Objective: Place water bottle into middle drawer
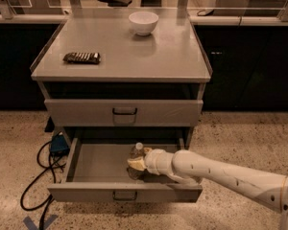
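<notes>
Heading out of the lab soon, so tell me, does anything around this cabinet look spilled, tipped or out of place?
Nothing stands out. The water bottle stands upright in the open middle drawer, with the gripper right at it. On the cabinet top, the white bowl sits upright and the dark packet lies flat.

Your count: one water bottle (138,150); one gripper (136,164), 6 o'clock, at bottle; two drawers: middle drawer (86,192), upper drawer (86,111); one white bowl (143,22), 12 o'clock; one dark packet (81,57), 10 o'clock.
</notes>
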`<state>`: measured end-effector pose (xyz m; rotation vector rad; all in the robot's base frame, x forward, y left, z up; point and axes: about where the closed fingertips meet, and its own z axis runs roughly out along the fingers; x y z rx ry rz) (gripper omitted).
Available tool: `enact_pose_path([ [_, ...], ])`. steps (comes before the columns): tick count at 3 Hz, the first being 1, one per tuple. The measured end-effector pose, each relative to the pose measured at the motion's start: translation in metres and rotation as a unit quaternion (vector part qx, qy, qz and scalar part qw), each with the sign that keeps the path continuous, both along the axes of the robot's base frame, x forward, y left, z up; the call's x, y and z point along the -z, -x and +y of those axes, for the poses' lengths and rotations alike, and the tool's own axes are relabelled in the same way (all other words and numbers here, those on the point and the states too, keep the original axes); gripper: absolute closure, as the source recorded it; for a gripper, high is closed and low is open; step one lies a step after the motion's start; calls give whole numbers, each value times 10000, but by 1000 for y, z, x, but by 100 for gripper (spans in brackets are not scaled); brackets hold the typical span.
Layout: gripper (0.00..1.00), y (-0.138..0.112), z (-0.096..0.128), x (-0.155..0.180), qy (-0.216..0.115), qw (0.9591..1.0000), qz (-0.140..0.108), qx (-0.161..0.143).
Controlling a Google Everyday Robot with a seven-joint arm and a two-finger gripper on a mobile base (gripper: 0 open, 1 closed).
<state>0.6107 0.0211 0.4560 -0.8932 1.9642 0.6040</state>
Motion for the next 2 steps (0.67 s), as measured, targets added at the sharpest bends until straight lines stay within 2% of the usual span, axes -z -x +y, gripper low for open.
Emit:
enact_pose_path([
  [2, 35, 0, 0, 0, 0, 10000, 0, 0],
])
